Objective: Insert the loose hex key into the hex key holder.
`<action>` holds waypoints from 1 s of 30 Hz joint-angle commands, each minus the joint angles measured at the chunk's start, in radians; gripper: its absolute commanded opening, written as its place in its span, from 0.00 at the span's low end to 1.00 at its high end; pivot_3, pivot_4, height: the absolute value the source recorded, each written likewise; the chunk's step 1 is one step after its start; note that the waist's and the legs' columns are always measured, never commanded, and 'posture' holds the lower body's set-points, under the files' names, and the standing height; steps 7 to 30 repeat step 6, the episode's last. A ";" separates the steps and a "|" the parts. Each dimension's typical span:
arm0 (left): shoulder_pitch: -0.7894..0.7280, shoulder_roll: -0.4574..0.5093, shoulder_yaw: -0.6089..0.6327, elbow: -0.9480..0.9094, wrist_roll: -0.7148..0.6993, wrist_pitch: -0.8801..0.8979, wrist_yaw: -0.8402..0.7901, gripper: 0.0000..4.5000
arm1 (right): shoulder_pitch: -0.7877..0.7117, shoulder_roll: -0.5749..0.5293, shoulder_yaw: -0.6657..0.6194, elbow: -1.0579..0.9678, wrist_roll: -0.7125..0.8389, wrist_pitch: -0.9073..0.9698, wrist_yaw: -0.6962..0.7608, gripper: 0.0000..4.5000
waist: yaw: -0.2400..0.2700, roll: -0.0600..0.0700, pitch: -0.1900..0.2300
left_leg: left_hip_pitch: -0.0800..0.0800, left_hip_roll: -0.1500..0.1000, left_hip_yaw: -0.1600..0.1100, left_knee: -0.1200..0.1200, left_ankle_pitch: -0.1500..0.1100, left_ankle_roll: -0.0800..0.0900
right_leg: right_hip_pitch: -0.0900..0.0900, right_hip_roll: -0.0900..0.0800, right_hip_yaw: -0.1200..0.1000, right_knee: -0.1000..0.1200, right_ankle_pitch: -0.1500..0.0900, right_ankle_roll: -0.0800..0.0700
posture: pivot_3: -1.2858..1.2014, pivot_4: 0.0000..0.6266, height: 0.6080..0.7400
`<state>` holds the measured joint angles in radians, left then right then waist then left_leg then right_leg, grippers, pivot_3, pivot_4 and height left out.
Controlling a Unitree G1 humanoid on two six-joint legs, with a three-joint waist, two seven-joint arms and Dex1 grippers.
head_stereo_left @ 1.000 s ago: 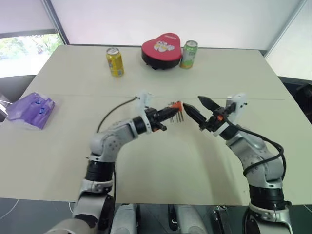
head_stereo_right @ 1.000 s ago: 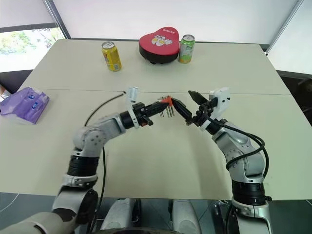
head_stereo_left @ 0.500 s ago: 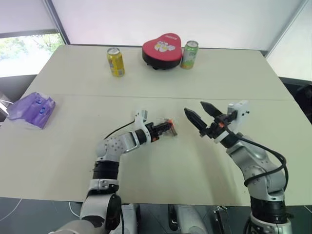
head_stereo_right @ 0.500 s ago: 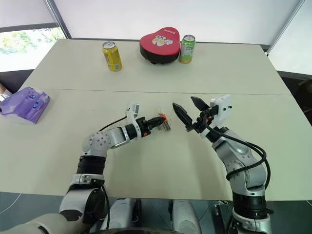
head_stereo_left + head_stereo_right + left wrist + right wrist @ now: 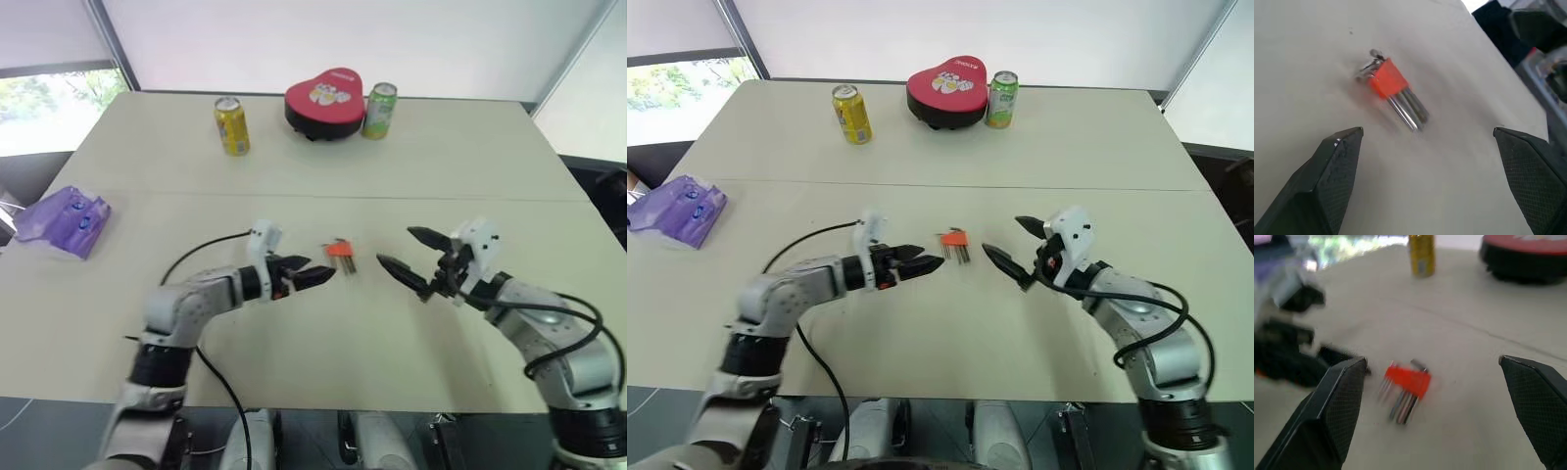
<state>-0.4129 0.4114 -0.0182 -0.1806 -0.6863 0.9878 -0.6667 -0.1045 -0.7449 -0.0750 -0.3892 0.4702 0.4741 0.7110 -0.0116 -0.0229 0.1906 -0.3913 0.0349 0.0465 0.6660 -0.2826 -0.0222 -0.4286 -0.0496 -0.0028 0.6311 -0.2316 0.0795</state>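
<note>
A pale beige table is seen from above, with the robot's two arms reaching in from the near edge.

At the far left edge of the table a crumpled purple plastic bag is seen. Along the far side, from left to right, a yellow can, a red heart-shaped tin and a green can are lined up, the green can just beside the tin.

Nearer the middle, the left gripper is held low over the table, pointing to the right. Its two black fingers are spread wide apart and nothing is held between them.

Just to the right of its fingertips, the hex key holder lies flat on the table, apart from both grippers. It is a small red-orange block with several thin grey metal keys sticking out of it toward the near side of the table. At the block's other end, short bent metal ends are seen in the left wrist view. A separate loose hex key cannot be told apart from the keys in the block.

Further right, the right gripper is held low over the table, pointing left toward the holder. Its fingers are also spread wide, with nothing between them.
</note>
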 commanded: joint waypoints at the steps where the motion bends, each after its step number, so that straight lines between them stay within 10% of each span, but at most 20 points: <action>1: 0.017 0.093 0.019 -0.107 -0.003 -0.047 -0.081 0.98 | 0.010 -0.115 0.022 0.009 -0.087 -0.076 0.129 1.00 | 0.002 0.000 0.000 | 0.000 0.000 0.000 0.000 0.000 0.000 | 0.001 0.000 0.000 -0.001 -0.002 -0.003 | 0.52 0.24 1.00; 6: 0.072 0.283 0.087 -0.162 -0.012 -0.092 -0.197 0.98 | -0.058 -0.228 0.020 0.076 -0.145 -0.145 0.244 1.00 | -0.003 0.000 0.000 | 0.000 0.000 0.001 0.001 0.000 0.000 | 0.000 0.000 0.001 -0.001 -0.002 -0.003 | 0.52 0.24 1.00; 30: 0.072 0.283 0.087 -0.162 -0.012 -0.092 -0.197 0.98 | -0.058 -0.228 0.020 0.076 -0.145 -0.145 0.244 1.00 | -0.003 0.000 0.000 | 0.000 0.000 0.001 0.001 0.000 0.000 | 0.000 0.000 0.001 -0.001 -0.002 -0.003 | 0.52 0.24 1.00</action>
